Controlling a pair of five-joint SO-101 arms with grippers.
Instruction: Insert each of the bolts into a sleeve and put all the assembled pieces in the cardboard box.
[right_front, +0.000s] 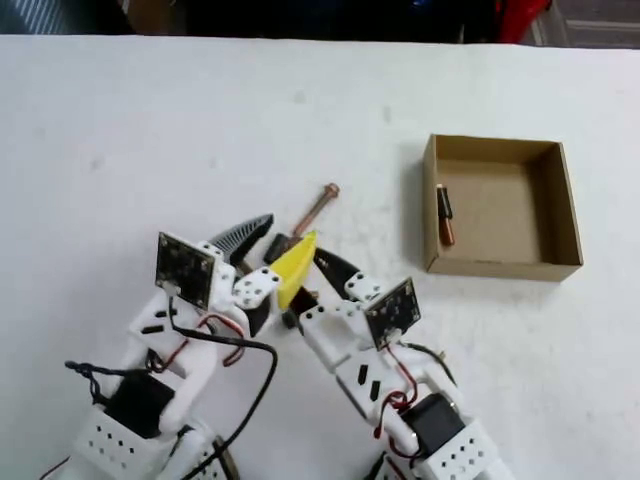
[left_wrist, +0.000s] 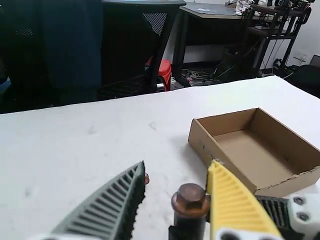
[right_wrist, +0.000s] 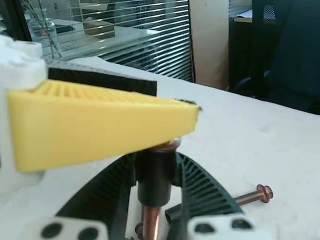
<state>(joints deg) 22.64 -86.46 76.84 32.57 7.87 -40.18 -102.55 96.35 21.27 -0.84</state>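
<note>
Right end effector (right_wrist: 156, 192) clamped on sleeve (right_wrist: 155, 172) with bolt (left_wrist: 190, 197) inside | my left end effector (left_wrist: 178, 167) spread open around bolt head | I judge cardboard box (right_front: 500, 268) lies rightward, nearer right arm (right_front: 400, 360).

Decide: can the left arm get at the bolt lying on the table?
Probably yes: the bolt lies bare beyond the open left tool, though the sleeve in the right tool stands inside it.

The white table (right_front: 150, 120) is lit brightly and evenly from overhead; only faint, soft shadows are cast on it. The inner walls of the cardboard box (right_front: 568, 215) are lightly shaded. Daylight is admitted through the window blinds (right_wrist: 125, 30). The room behind the table is left dim.
</note>
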